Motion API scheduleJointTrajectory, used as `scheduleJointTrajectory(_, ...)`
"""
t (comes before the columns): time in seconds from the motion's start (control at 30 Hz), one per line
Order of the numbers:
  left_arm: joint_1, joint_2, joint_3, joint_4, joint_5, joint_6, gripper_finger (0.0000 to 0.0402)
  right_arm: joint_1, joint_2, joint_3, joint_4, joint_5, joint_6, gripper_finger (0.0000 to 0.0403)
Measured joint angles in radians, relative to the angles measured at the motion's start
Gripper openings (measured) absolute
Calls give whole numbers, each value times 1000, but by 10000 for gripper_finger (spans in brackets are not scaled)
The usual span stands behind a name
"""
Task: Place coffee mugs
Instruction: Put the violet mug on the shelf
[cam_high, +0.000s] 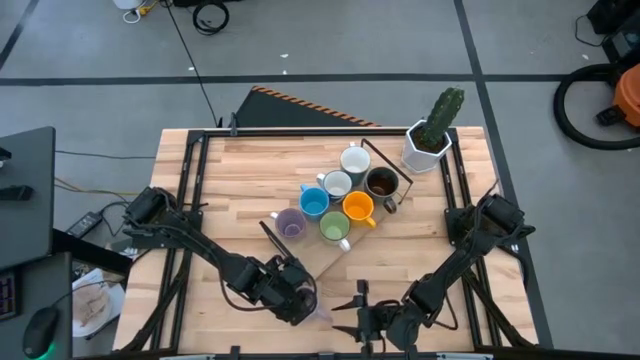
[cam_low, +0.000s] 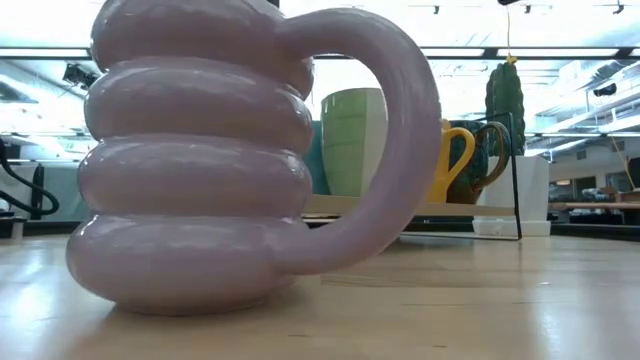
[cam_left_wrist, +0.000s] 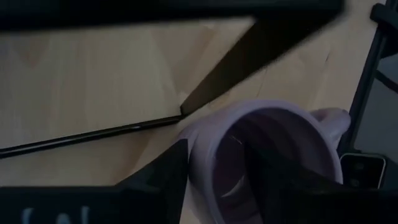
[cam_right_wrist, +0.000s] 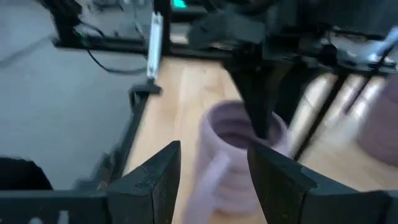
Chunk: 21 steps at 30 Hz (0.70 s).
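Standing at the wooden bench's (cam_high: 220, 180) near edge, the glossy lilac ribbed ceramic mug (cam_left_wrist: 267, 155) looks slick, stiff and breakable, best pinched across its rim, which the left claw's (cam_left_wrist: 214, 171) spread fingers straddle.

Wooden table (cam_high: 240, 180); ridged lilac mug (cam_low: 200, 160); cactus pot (cam_high: 428, 148)

Overhead view is evenly lit with soft shadows. Low view is backlit by bright ceiling strips, with glossy highlights on the near lilac mug (cam_low: 200, 160) and the room behind soft. Both wrist views are blurred, the right one smeared.
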Motion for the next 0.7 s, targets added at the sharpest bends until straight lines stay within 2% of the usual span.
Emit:
scheduleJointTrajectory(0.1, -8, 0, 0, -2, -1, 12, 164, 2, 50, 1, 104, 4, -43, 191)
scheduleJointTrajectory(0.27, -24, -11, 0, -11, 21, 38, 165, 2, 143, 82, 114, 46, -59, 191)
scheduleJointTrajectory(0.47, -36, -19, 0, -16, 18, 39, 165, 3, 226, 178, 65, 158, -103, 191)
scheduleJointTrajectory(0.7, -58, -19, -1, -18, 22, 39, 165, -15, 229, 188, -2, 139, 4, 191)
